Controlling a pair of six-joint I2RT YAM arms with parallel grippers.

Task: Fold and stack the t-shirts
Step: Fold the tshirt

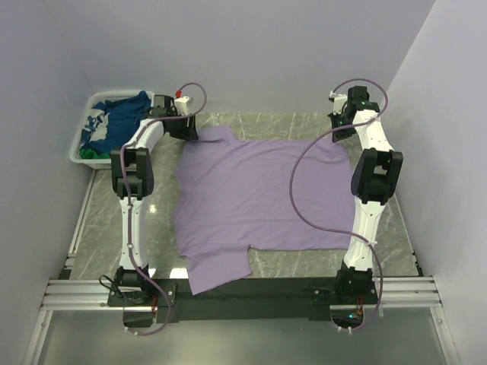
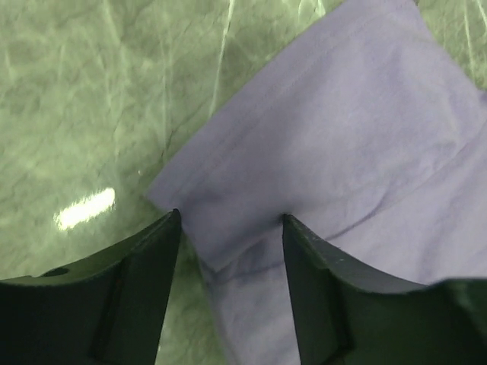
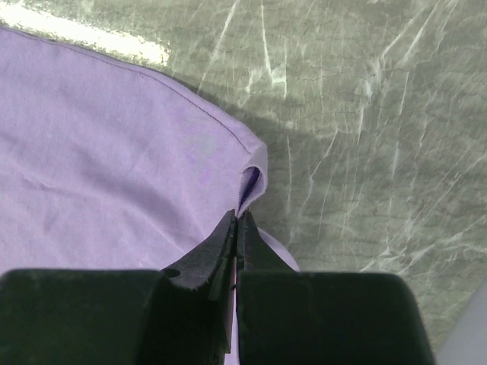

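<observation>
A large lavender t-shirt [image 1: 259, 198] lies spread flat on the marble table. My left gripper [image 1: 190, 131] is at the shirt's far left sleeve. In the left wrist view it is open [image 2: 230, 217], with its fingers either side of the sleeve corner [image 2: 342, 152]. My right gripper [image 1: 337, 131] is at the shirt's far right corner. In the right wrist view it is shut [image 3: 238, 215] on a pinched fold of the shirt's edge [image 3: 99, 152]. A navy blue shirt with white print [image 1: 118, 122] and a green shirt [image 1: 93, 152] lie in the basket.
A white slatted basket [image 1: 80, 144] stands at the table's far left corner, just left of my left arm. Pale walls close in on the left, back and right. A metal rail [image 1: 243, 293] runs along the near edge.
</observation>
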